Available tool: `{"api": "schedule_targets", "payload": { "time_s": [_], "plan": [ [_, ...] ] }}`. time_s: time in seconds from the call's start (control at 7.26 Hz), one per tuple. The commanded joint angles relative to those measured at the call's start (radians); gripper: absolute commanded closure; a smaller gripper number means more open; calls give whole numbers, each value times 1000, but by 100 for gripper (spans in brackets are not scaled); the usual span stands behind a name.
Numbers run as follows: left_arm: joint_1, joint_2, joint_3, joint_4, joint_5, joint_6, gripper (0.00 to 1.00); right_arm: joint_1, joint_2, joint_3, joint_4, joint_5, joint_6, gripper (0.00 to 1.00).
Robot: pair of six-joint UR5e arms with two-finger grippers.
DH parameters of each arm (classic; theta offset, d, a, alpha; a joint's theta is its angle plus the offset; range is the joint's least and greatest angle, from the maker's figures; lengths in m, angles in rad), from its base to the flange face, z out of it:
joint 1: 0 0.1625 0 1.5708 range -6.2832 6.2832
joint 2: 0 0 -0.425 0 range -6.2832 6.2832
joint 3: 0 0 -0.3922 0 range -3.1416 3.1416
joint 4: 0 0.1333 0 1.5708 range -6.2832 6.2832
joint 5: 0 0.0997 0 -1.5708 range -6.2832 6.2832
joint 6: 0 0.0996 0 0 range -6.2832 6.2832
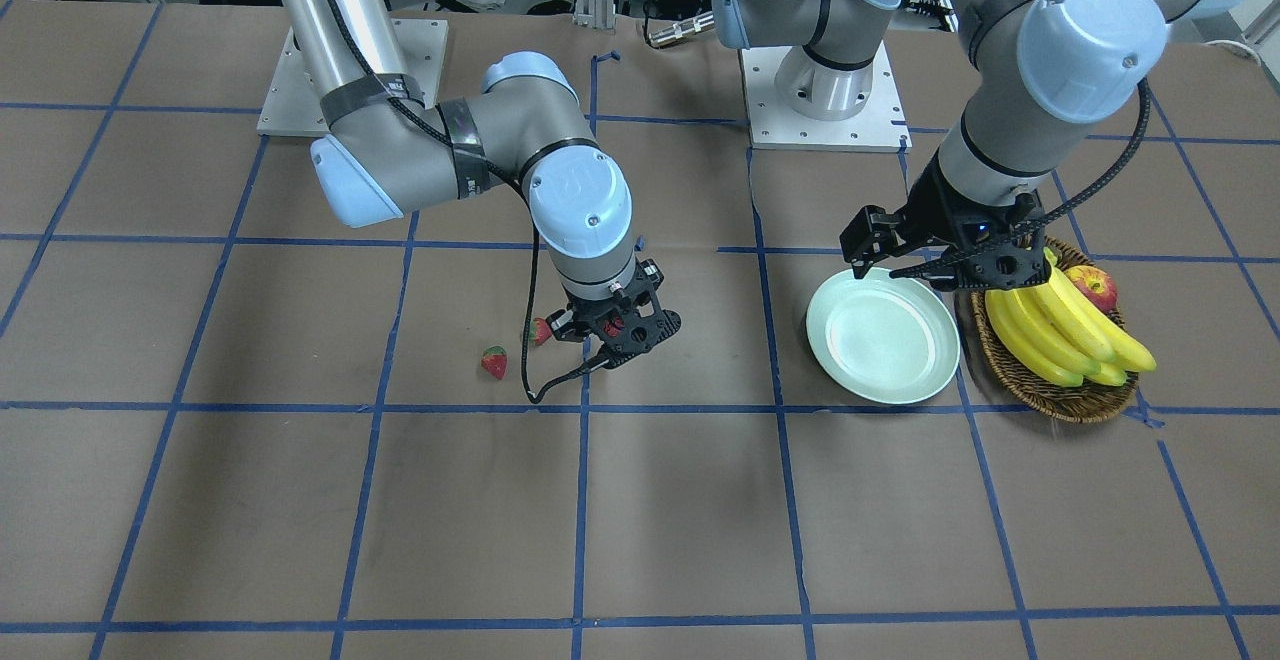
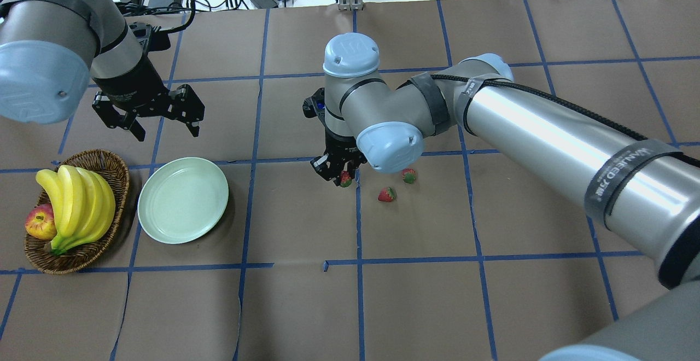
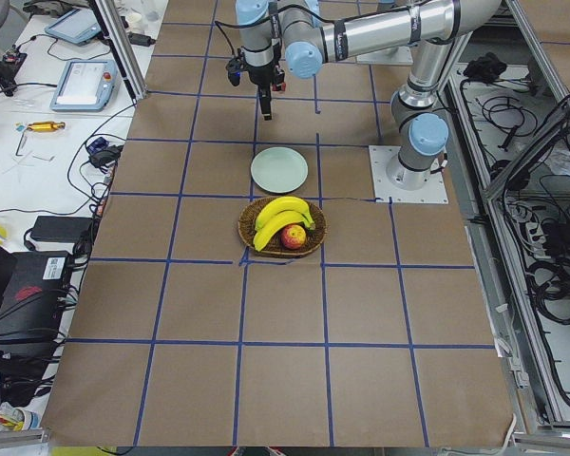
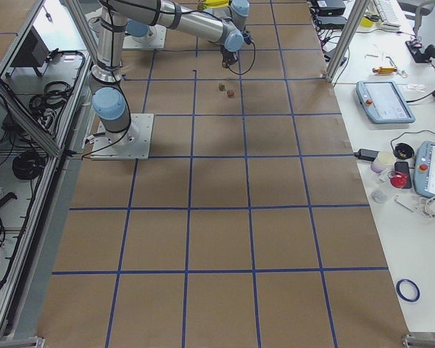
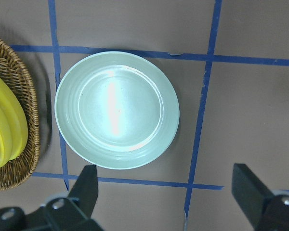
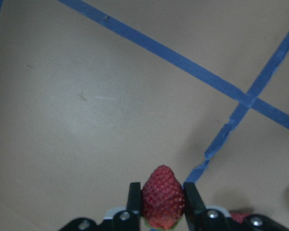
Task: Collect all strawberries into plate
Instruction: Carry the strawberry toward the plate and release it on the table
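Observation:
My right gripper (image 6: 163, 188) is shut on a red strawberry (image 6: 163, 204), held just above the brown table; from overhead the same gripper (image 2: 343, 177) sits near the table's middle. Two more strawberries lie on the table to its right (image 2: 408, 175) (image 2: 386, 194), and the front view shows them at its left (image 1: 541, 330) (image 1: 494, 362). The pale green plate (image 2: 183, 199) (image 5: 116, 109) holds nothing. My left gripper (image 2: 165, 129) (image 5: 166, 192) hangs open above the plate's far edge, its fingers (image 5: 86, 187) spread wide with nothing between them.
A wicker basket (image 2: 112, 167) with bananas (image 2: 76, 202) and an apple (image 2: 39, 223) stands just left of the plate. Blue tape lines cross the brown paper. The right arm's long tube (image 2: 547, 131) reaches in from the lower right.

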Motion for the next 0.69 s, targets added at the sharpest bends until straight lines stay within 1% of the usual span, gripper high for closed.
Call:
{"api": "schedule_targets", "payload": {
  "time_s": [0.0,0.14,0.28,0.41,0.55],
  "plan": [
    [1,-6,-1,0,-1,-1,0,16,55,1,-62,22,-8,93],
    [0,-6,-1,0,-1,1,0,16,69,1,-68,25,-10,87],
    [0,-8,-1,0,-1,1,0,16,78,1,-76,46,-10,23],
    [0,-8,-1,0,0,1,0,16,72,-1,-70,48,-12,0],
    [0,-8,1,0,1,2,0,16,57,-4,-59,48,1,0]
  ]
}}
